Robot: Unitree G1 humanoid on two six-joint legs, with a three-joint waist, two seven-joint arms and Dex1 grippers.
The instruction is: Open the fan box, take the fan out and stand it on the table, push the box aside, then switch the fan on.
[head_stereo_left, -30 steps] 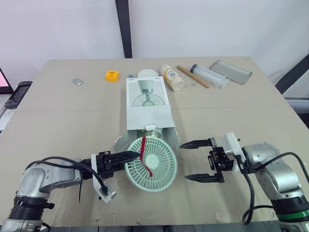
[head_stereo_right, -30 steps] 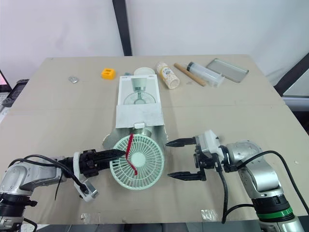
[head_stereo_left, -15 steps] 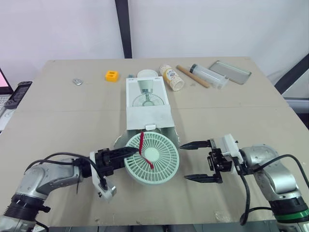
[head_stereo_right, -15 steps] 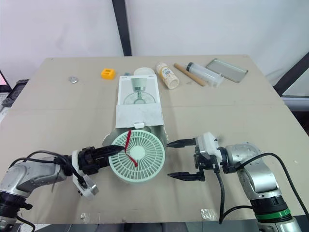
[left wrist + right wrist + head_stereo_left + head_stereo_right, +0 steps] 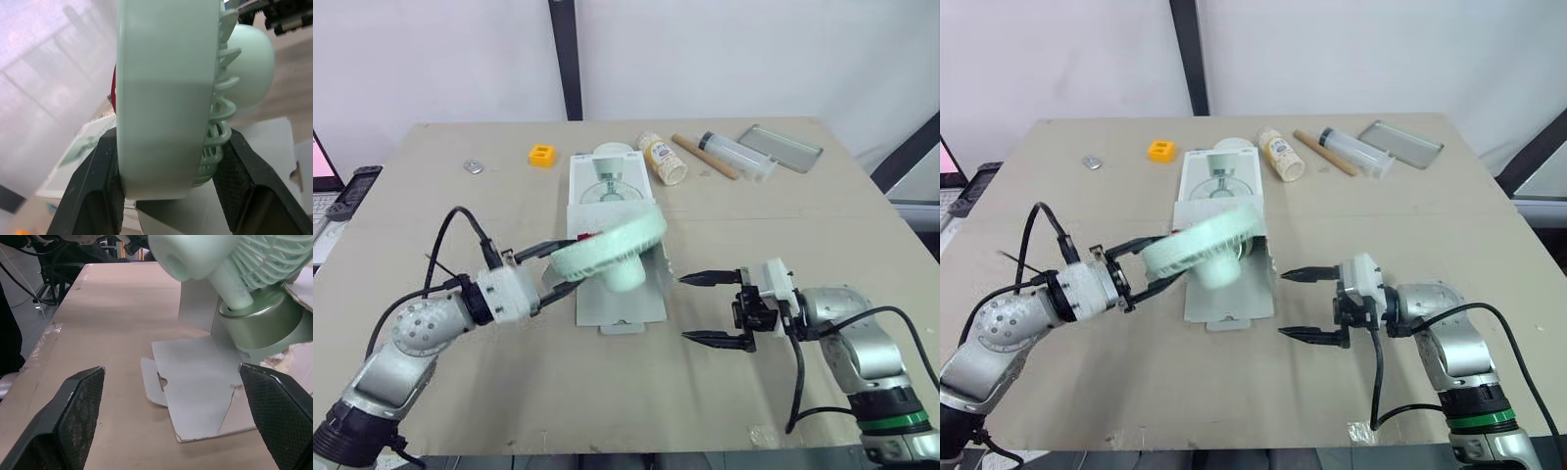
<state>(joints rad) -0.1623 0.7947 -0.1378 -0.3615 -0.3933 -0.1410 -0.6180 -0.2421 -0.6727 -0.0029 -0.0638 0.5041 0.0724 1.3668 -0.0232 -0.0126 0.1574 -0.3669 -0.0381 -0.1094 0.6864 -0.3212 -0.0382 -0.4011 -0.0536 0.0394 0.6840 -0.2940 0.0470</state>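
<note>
Jaws of left gripper point(image 5: 570, 264) clamped on head rim of fan point(image 5: 607, 245), tilted above box point(image 5: 626, 305) at frame centre, stem slanting down and back toward box, right gripper point(image 5: 682, 308) jaws apart, empty.

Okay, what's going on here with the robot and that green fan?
The left gripper grips the mint-green fan by its round head, holding it tilted over the opened fan box. The right gripper hangs open and empty beside the box. The fan is not yet standing on the table.
</note>
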